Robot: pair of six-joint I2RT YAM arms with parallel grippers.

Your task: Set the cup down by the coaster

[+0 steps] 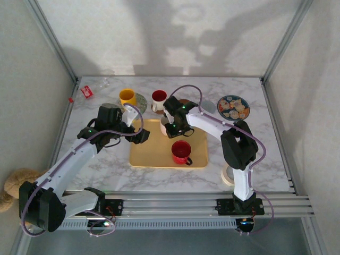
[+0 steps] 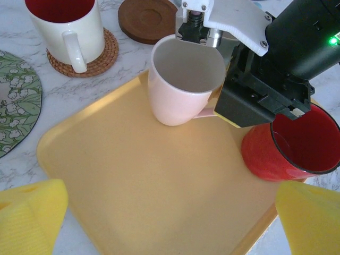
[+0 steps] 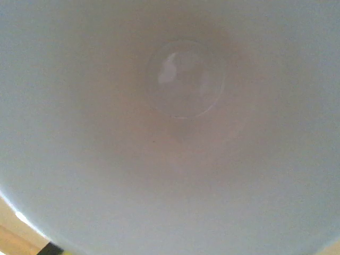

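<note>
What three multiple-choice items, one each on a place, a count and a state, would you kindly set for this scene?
1. Where does the pink cup stand?
A. on the tray
B. on the marble tabletop
C. on the patterned plate

2. How many cups are on the tray?
A. one
B. two
C. four

3. How do the left fingers stand?
A. shut tight, empty
B. shut on the tray's rim
C. wide open

Answers:
1. A: its base rests on the tray's far part.
2. B: the pink cup and the red cup are the two there.
3. C: the yellow fingers sit far apart with nothing between them.
</note>
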